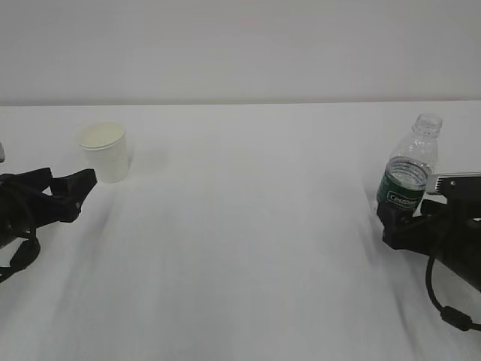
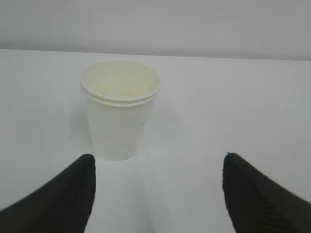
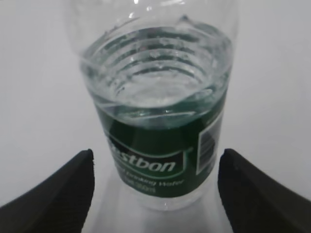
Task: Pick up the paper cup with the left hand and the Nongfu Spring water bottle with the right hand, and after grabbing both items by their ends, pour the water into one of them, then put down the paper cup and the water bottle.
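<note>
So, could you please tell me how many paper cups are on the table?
1, as far as the exterior view shows: the cup stands upright at far left, just ahead of the open left gripper. Its doubled rim may hide a second, nested cup.

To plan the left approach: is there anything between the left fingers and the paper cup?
No. In the left wrist view only bare white table lies between the open left fingers and the paper cup.

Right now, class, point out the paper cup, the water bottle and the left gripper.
paper cup (image 2: 119, 124): left wrist view, on its white side wall.
water bottle (image 3: 155, 155): right wrist view, on its green label.
left gripper (image 1: 84, 183): exterior view, at its open fingertips.
</note>
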Tool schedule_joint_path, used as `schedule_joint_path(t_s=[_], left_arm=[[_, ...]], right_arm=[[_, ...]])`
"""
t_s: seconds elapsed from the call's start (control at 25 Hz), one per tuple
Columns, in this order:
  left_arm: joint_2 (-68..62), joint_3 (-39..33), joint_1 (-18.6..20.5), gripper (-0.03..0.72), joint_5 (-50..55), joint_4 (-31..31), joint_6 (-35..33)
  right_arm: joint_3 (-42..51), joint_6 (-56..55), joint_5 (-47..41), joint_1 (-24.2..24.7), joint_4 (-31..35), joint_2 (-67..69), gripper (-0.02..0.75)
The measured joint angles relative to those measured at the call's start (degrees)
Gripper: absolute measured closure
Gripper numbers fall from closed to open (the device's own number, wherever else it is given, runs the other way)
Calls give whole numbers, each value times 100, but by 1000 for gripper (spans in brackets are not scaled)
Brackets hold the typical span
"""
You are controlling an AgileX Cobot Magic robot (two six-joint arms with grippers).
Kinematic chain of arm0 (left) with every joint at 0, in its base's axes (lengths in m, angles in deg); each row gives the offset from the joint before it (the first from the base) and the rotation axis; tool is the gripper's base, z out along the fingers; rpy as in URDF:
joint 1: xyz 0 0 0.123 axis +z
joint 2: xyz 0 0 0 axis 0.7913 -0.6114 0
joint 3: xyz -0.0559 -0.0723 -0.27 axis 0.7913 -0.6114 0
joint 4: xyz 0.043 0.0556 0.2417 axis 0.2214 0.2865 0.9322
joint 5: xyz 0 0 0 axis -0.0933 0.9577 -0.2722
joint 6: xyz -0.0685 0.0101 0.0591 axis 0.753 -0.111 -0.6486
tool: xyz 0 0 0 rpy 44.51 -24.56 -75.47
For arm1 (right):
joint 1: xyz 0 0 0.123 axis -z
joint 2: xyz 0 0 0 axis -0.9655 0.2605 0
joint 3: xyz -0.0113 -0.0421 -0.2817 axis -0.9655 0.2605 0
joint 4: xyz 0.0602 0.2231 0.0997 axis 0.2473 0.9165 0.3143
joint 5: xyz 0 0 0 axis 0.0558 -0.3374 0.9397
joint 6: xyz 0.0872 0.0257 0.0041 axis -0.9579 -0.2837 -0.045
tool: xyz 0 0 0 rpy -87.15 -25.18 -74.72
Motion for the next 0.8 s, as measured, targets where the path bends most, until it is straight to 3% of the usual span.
schedule_joint_path(t_s=[0.8], left_arm=[[0,0,0,102,0,-57,-13]], right_arm=[[-850,0,-431,0,-10,82,145]])
